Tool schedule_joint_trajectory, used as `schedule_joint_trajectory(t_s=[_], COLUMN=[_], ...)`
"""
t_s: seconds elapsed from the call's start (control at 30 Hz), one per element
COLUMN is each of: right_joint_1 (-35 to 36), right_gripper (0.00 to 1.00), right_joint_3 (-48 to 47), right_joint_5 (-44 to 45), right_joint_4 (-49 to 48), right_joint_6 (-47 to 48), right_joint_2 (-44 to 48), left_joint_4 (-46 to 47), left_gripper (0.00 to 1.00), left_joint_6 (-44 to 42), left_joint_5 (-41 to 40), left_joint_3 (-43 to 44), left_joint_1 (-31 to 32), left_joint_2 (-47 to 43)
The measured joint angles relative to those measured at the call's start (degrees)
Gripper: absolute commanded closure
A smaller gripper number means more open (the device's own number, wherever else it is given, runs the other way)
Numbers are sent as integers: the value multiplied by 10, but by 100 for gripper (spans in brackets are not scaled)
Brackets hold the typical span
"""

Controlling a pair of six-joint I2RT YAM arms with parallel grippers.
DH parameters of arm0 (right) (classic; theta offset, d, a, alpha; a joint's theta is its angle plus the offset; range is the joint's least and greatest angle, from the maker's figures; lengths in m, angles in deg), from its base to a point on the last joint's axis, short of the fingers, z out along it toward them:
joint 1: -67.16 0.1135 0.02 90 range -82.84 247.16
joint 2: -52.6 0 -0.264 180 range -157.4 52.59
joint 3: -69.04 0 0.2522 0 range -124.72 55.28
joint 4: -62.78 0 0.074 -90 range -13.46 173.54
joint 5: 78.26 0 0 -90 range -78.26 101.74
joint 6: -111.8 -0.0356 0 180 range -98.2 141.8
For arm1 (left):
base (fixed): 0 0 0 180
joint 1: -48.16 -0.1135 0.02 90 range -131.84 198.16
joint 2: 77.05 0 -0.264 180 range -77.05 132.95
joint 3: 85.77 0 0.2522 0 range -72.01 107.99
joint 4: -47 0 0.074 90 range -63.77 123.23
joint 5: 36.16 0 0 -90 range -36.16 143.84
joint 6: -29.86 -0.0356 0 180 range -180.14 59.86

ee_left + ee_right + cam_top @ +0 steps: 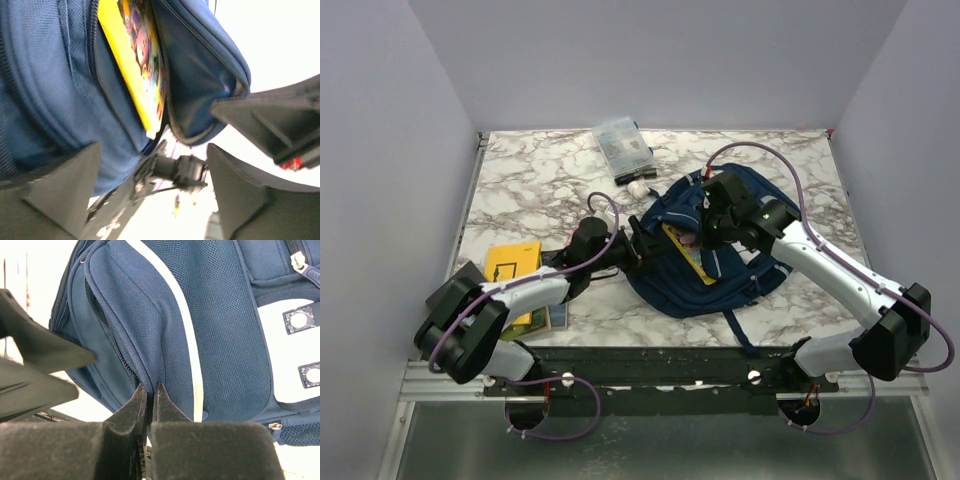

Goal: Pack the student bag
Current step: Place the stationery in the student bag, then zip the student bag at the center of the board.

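My left jaws stand spread wide at the open mouth of the student bag (680, 290), where a yellow book (140, 65) sits tucked inside just ahead of them. My right jaws are pressed together, pinching a fold of the bag's fabric beside a zipper. The bag lies on the desk (540, 190) between both pairs.

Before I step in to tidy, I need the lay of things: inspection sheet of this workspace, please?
Surface: marble table.
Job's things: student bag lies open, yellow book partly inside.
Clutter: clear pouch and small white object toward far edge; books at near left.
Grippers: left gripper open at the bag's mouth; right gripper shut on bag fabric.
Cables: purple cables loop off both arms.
Surroundings: plain walls on three sides.
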Motion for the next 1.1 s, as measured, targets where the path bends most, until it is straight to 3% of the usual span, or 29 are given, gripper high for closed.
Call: schedule_joint_trajectory(t_s=[0.17, 0.33, 0.37, 0.47, 0.5, 0.6, 0.63, 0.77, 0.87, 1.1], right_joint_1=[-4, -5, -5, -5, -5, -5, -5, -5, -5, -5], right_gripper=[100, 99, 96, 69, 66, 42, 38, 28, 21, 22], right_joint_3=[21, 52, 62, 88, 100, 151, 174, 251, 248, 82], right_joint_5=[-10, -17, -20, -36, -45, -87, -103, -159, -163, -44], right_joint_4=[2, -2, -3, -6, -10, -41, -56, -91, -101, -99], right_joint_6=[17, 32, 33, 24, 16, -16, -27, -71, -104, -214], right_joint_2=[26, 58, 67, 88, 94, 112, 118, 129, 129, 28], left_joint_4=[-13, -75, -83, -96, -96, -101, -106, -120, -127, -161], left_gripper=[2, 6, 6, 7, 6, 7, 7, 7, 7, 7], left_joint_6=[-100, -218, -226, -227, -223, -210, -207, -194, -193, -203], left_joint_5=[48, 99, 110, 142, 149, 157, 158, 161, 162, 162], left_joint_3=[-60, -3, 13, 66, 79, 89, 87, 65, 35, -30], left_joint_1=[-52, -124, -132, -155, -159, -165, -165, -165, -164, -164], left_joint_2=[-120, -154, -148, -108, -93, -62, -54, -34, -39, -127])
